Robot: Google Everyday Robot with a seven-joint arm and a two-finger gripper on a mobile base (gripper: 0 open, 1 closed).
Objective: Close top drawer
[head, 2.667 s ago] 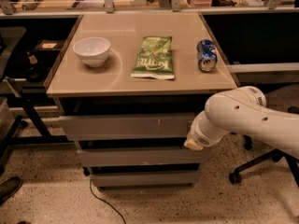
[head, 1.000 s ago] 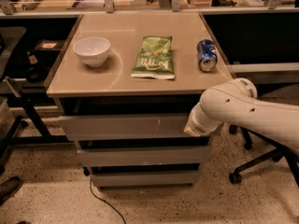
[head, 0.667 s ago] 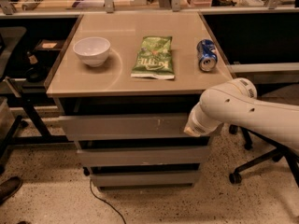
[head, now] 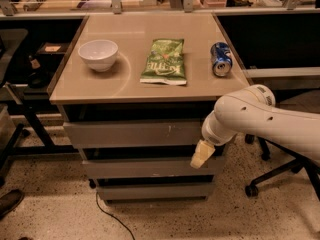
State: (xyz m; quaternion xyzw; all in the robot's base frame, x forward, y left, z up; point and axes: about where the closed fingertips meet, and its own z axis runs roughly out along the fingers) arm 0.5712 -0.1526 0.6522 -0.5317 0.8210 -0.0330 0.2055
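Your claw [head: 201, 155] hangs at the right end of three stacked grey drawer fronts [head: 150, 166]; you cannot tell how wide it stands. The top drawer [head: 132, 133] lies just up-left of it. On the tabletop [head: 125, 86] above sit one white bowl [head: 98, 54], one green bag [head: 164, 61] and one blue can [head: 220, 59].

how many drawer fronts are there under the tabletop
3, stacked: the top drawer, the middle drawer below it, the bottom drawer lowest. The hand is near their right end, just below the top drawer.
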